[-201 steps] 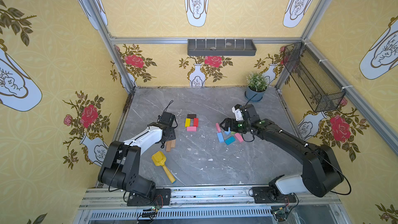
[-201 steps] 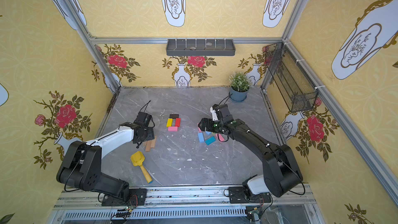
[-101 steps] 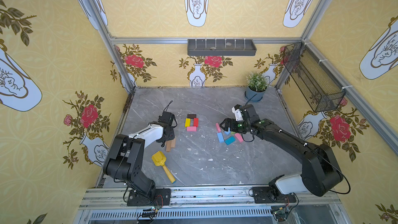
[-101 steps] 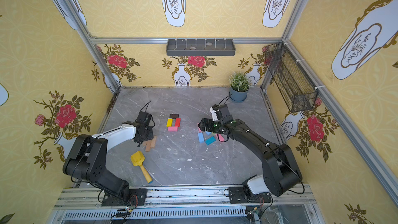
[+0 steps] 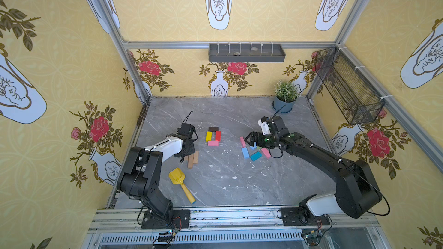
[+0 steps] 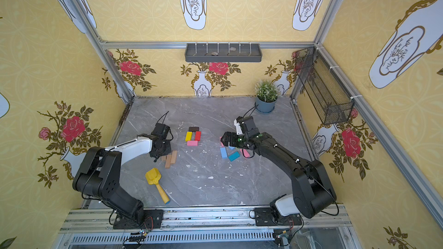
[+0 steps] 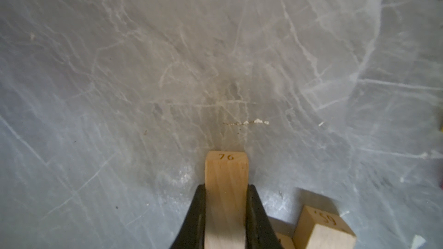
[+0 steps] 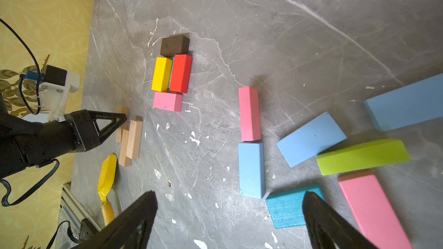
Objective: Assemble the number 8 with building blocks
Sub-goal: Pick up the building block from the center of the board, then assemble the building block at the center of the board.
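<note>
My left gripper (image 7: 226, 188) is shut on a plain tan block (image 7: 226, 168) marked 76, and two more tan blocks (image 5: 193, 158) lie right beside it. In both top views a dark brown block (image 5: 213, 129), a yellow block (image 5: 208, 136), a red block (image 5: 217, 135) and a pink block (image 5: 213, 143) lie packed together mid-table. My right gripper (image 8: 230, 196) hangs open over loose blocks: pink (image 8: 249, 113), light blue (image 8: 251, 170), teal (image 8: 287, 208) and green (image 8: 362, 156). Nothing is between its fingers.
A yellow toy shovel (image 5: 179, 180) lies near the front left, close to the tan blocks. A potted plant (image 5: 285, 97) stands at the back right. A wire basket (image 5: 347, 87) hangs on the right wall and a grey shelf (image 5: 247, 52) on the back wall.
The left gripper's jaws have closed onto the tan block, and the left arm's base link has swung nearer the table. The right arm has not moved.
</note>
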`<state>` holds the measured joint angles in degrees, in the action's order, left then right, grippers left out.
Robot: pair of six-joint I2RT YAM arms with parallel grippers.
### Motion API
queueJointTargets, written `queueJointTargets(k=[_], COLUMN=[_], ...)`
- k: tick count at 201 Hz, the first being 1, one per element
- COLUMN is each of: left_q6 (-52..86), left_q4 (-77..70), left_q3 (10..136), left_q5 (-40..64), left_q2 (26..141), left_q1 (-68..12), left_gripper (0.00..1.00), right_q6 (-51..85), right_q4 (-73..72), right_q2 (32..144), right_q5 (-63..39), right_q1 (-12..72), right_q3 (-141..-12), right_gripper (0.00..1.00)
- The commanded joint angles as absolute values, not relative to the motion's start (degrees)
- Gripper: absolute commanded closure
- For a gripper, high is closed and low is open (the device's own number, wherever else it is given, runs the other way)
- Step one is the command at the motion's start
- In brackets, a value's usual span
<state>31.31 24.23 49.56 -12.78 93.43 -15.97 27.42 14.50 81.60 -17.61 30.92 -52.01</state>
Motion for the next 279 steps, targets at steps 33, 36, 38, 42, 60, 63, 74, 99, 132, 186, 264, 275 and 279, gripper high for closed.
queueJointTargets(k=[33, 36, 38, 42, 60, 63, 74, 99, 132, 186, 264, 275, 279], left_q6=[31.2, 31.2, 31.3, 31.1, 31.0, 31.0, 31.5, 33.2, 35.2, 35.2, 34.7, 34.7, 34.7], left_q4=[28.1, 28.2, 28.4, 28.5, 30.0, 30.3, 31.7, 33.4, 32.8, 29.9, 28.9, 29.0, 29.0], left_q3=[51.7, 51.7, 51.7, 51.8, 52.6, 52.8, 53.7, 55.0, 56.1, 58.2, 59.7, 59.9, 59.9], left_q5=[-11.3, -11.1, -10.9, -10.8, -10.9, -10.9, -10.8, -10.3, -9.2, -7.3, -10.5, -11.0, -11.1], left_q2=[86.5, 85.9, 85.4, 84.6, 82.2, 82.0, 81.8, 83.8, 88.9, 96.6, 102.0, 102.5, 102.6], left_q1=[-16.6, -16.8, -17.1, -17.5, -21.0, -21.7, -24.1, -30.4, -34.8, -36.0, -35.9, -35.8, -35.7], left_gripper=[0.91, 0.91, 0.91, 0.91, 0.91, 0.91, 0.90, 0.90, 0.90, 0.90, 0.88, 0.88, 0.88], right_q6=[27.5, 27.5, 27.5, 27.6, 27.4, 27.4, 27.4, 27.2, 27.1, 27.1, 26.9, 26.9, 26.9], right_q4=[13.0, 13.0, 13.0, 13.1, 13.2, 13.2, 13.4, 13.8, 14.1, 14.8, 15.0, 15.1, 15.1], right_q2=[80.9, 80.9, 80.9, 80.9, 80.8, 80.8, 80.8, 80.6, 80.4, 79.7, 79.7, 79.9, 80.0], right_q5=[-17.2, -17.1, -17.1, -17.0, -16.8, -16.8, -16.6, -16.4, -16.2, -15.9, -15.6, -15.7, -15.7], right_q1=[30.9, 30.9, 30.9, 30.9, 30.9, 30.9, 30.9, 30.9, 30.8, 30.8, 30.7, 30.7, 30.7], right_q3=[-51.9, -51.9, -51.9, -52.0, -52.0, -52.0, -52.1, -52.2, -52.3, -52.1, -52.1, -52.2, -52.2], right_gripper=[0.02, 0.02, 0.02, 0.03, 0.02, 0.02, 0.02, 0.02, 0.02, 0.03, 0.02, 0.02, 0.02])
